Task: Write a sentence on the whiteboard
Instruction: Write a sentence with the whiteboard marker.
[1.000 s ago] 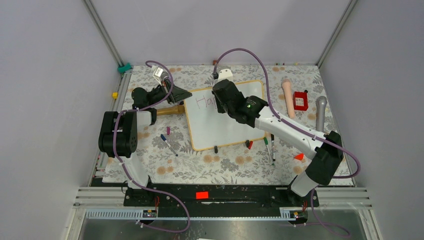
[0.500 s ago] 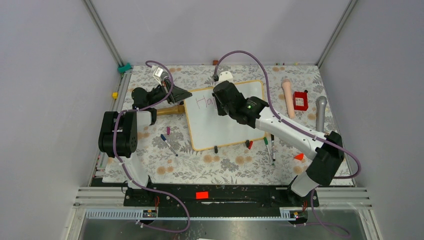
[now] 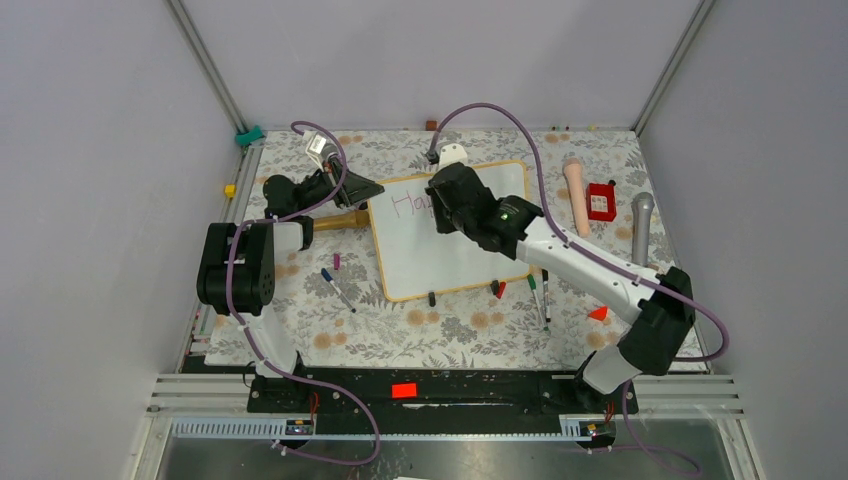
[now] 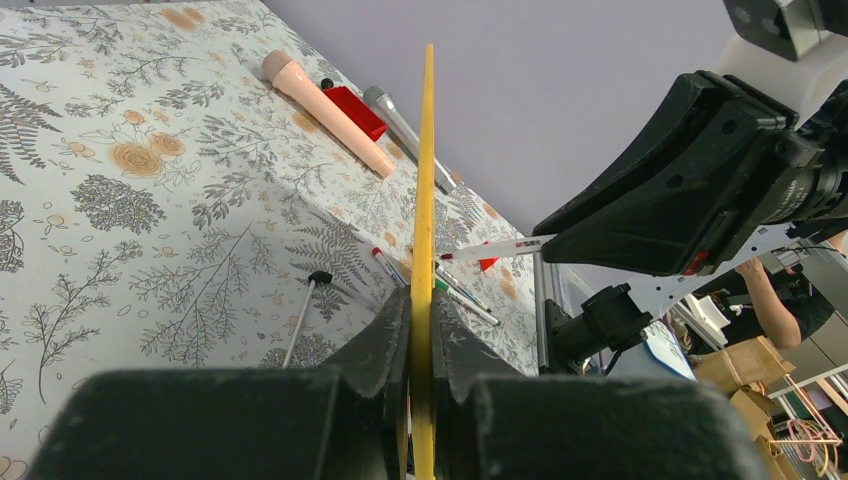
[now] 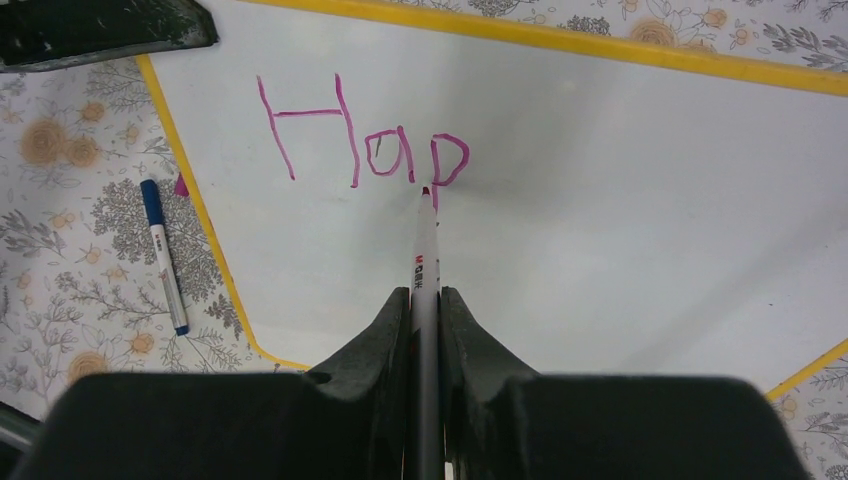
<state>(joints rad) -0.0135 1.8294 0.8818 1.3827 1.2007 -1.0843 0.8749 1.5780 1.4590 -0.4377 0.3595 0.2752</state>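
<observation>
From above: the board [image 3: 447,228] lies mid-worktop [image 3: 420,325], right pincer [image 3: 447,196] over its far-left corner. Left wrist: left pincer [image 4: 420,330] pinching the yellow rim [image 4: 426,180] edge-on. Right wrist: right pincer [image 5: 425,300] pinching a marker [image 5: 426,250], tip at the "p" stem; pink lettering [image 5: 365,140] reads "Hap", blank board lying to its right.

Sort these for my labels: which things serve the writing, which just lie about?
In use: whiteboard; lettering "Hap"; marker in right gripper; left gripper clamping the rim.
Idle: blue marker; red box; microphone.
</observation>
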